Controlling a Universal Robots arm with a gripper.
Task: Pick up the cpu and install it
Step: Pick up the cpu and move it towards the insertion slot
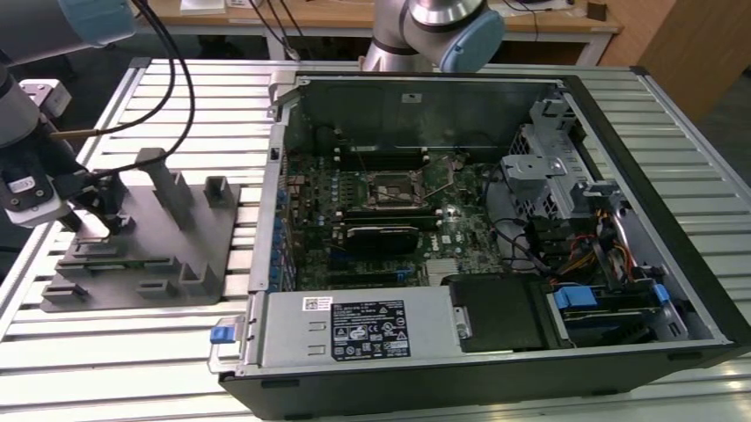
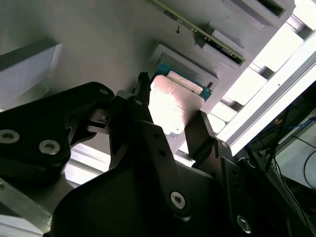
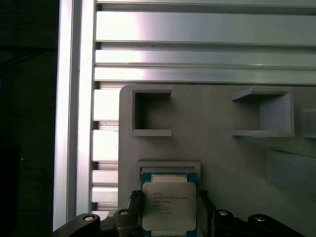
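Observation:
The cpu (image 3: 169, 206), a small square chip with a shiny metal top, lies at a holder on the grey fixture block (image 3: 217, 148). My gripper (image 3: 170, 198) is down over it, with one black finger against each of two opposite edges, shut on the cpu. In the second wrist view the cpu (image 2: 170, 106) shows bright between the fingers (image 2: 200, 133) of the gripper (image 2: 173, 116). In the exterior view the gripper (image 1: 90, 227) stands at the left end of the fixture (image 1: 153, 255), far from the motherboard socket (image 1: 388, 189).
An open computer case (image 1: 493, 352) lies on the slatted aluminium table (image 1: 176, 97), on the exterior view's right of the fixture. Upright grey posts (image 1: 158, 180) rise from the fixture close to the gripper. The base of my arm (image 1: 441, 26) stands behind the case. Cables (image 1: 176, 79) hang by my arm.

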